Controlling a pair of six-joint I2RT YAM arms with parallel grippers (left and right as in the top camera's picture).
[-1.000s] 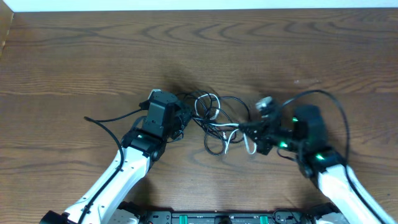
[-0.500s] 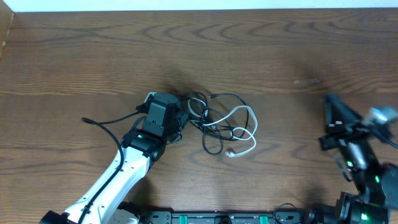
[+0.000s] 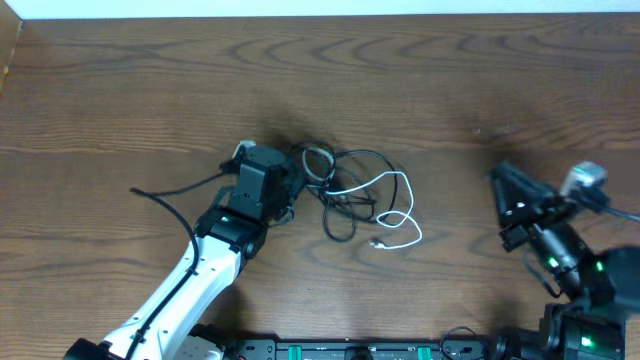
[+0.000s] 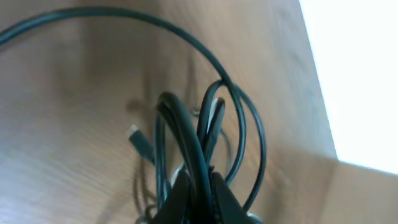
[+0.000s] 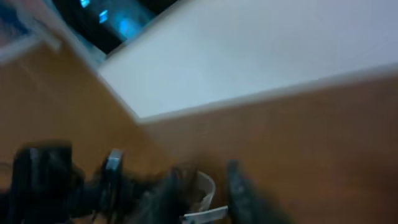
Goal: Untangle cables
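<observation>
Near the middle of the table [image 3: 150, 90], the cables [image 3: 340, 195] lie in a loose bunch just right of the left gripper [image 3: 291, 187]. That gripper is clamped on the left end of the bunch. The left wrist view shows its fingers [image 4: 214, 196] pressed together on the black cables [image 4: 183, 134], which rise from the grip in several overlapping loops, one wide loop arching far over the wood. A small plug [image 4: 142, 144] hangs just left of the loops.

From above, the black cables form a tight knot at the gripper and spread right and nearer in two or three thin loops. The white cable [image 3: 408, 190] comes out of the same knot, swings right in an open curve, loops once, and ends in a small plug [image 3: 375, 243] on the near side, lying clear of the black loops at that end.

At the right side, the right gripper [image 3: 508, 195] is well apart from the bunch, with bare wood between them and nothing in its grasp. Its wrist view is smeared by blur, the fingers [image 5: 239, 186] only dark streaks, so I cannot tell whether they stand apart or together.

A thick arm lead [image 3: 175, 188] trails left of the left gripper on the wood, away from the bunch.
</observation>
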